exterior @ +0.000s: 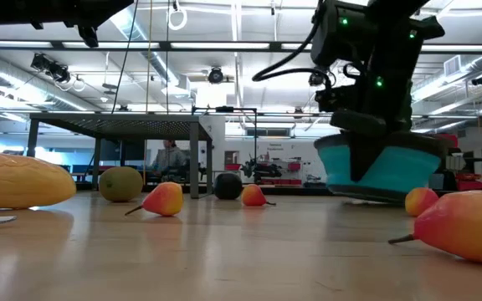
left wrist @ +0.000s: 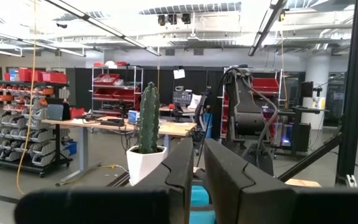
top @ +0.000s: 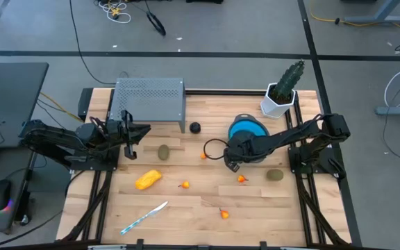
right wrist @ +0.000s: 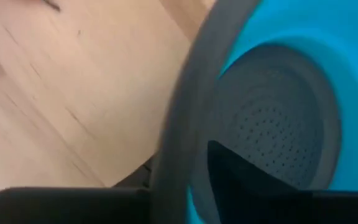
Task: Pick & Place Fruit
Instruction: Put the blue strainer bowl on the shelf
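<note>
The toy fruits lie loose on the wooden table: a yellow-orange oblong (top: 148,180), two olive ovals (top: 164,151) (top: 275,175), a black ball (top: 195,128) and several small orange-red pieces, one of them (top: 242,178) near my right gripper. A blue bowl with a grey rim (top: 248,129) stands at the back right. My right gripper (right wrist: 173,193) points steeply down at the bowl's near-left rim and is closing on it. My left gripper (left wrist: 197,168) is slightly open, holds nothing and hovers at the table's left (top: 143,129), above the wood. My right gripper has the bowl's grey rim (right wrist: 179,124) between its two fingers. One finger (right wrist: 241,177) is inside the perforated hollow and the other outside. The fingers come from above, slanting down. The bowl's base (exterior: 375,194) stays low at the table; whether it is lifted, I cannot tell.
A grey perforated box (top: 150,97) stands at the back left and a cactus in a white pot (top: 283,90) at the back right corner. A white-and-blue knife-like stick (top: 144,217) lies near the front edge. A black cable loop (top: 214,149) lies beside my right gripper.
</note>
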